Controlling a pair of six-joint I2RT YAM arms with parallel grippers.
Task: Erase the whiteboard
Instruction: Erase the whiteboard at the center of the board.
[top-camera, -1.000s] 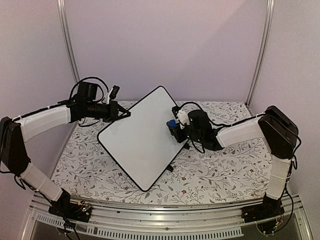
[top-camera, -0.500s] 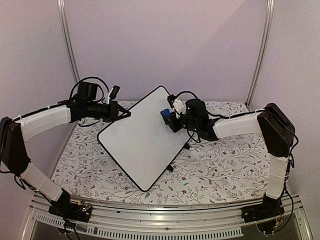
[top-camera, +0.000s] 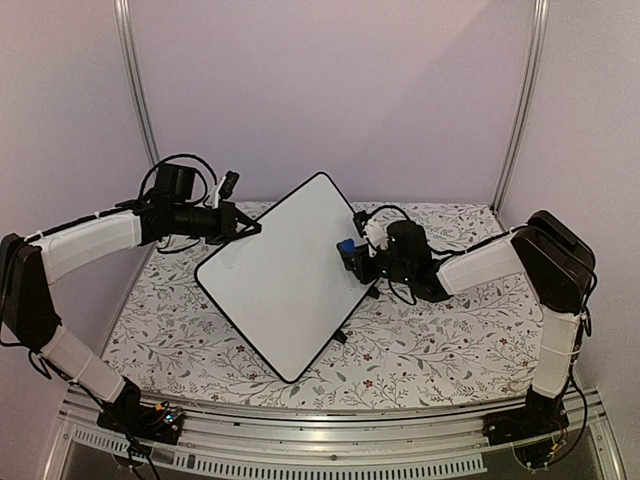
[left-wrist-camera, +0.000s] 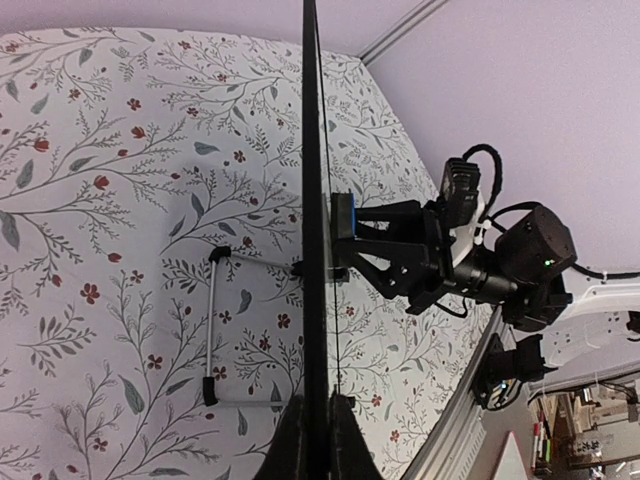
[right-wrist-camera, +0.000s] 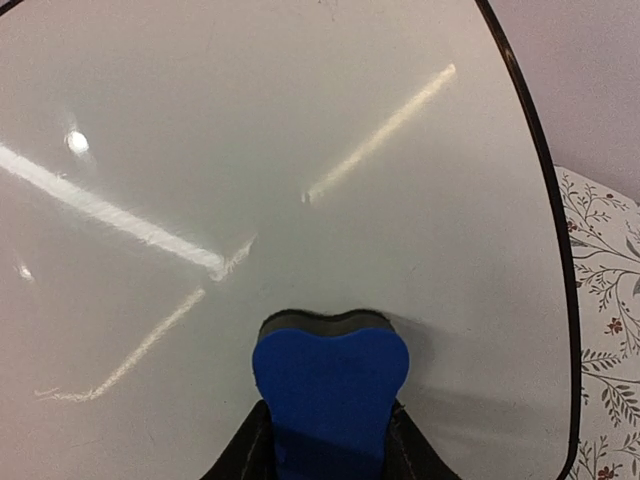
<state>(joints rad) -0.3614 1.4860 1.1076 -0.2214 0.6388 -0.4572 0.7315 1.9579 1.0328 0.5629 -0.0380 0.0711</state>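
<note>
The whiteboard (top-camera: 280, 285) stands tilted on the table, its face plain white with a thin black rim. My left gripper (top-camera: 255, 228) is shut on its upper left edge. In the left wrist view the whiteboard (left-wrist-camera: 315, 150) runs edge-on between the shut left gripper (left-wrist-camera: 318, 425) fingers. My right gripper (top-camera: 358, 255) is shut on a blue eraser (top-camera: 345, 246), which presses against the board near its right edge. The right wrist view shows the eraser (right-wrist-camera: 330, 385) felt-side against the whiteboard (right-wrist-camera: 250, 140), which bears only glare streaks. The right gripper (right-wrist-camera: 328, 445) sits at the bottom of that view.
A floral tablecloth (top-camera: 430, 340) covers the table. A wire stand (left-wrist-camera: 211, 330) and small black clip feet (top-camera: 340, 338) sit behind and under the board. Purple walls and metal posts (top-camera: 520, 100) close off the back. A rail (top-camera: 330, 425) runs along the near edge.
The right gripper carried the eraser up and left across the board, then back down to the right, near where it began. The left gripper and the board stayed still.
</note>
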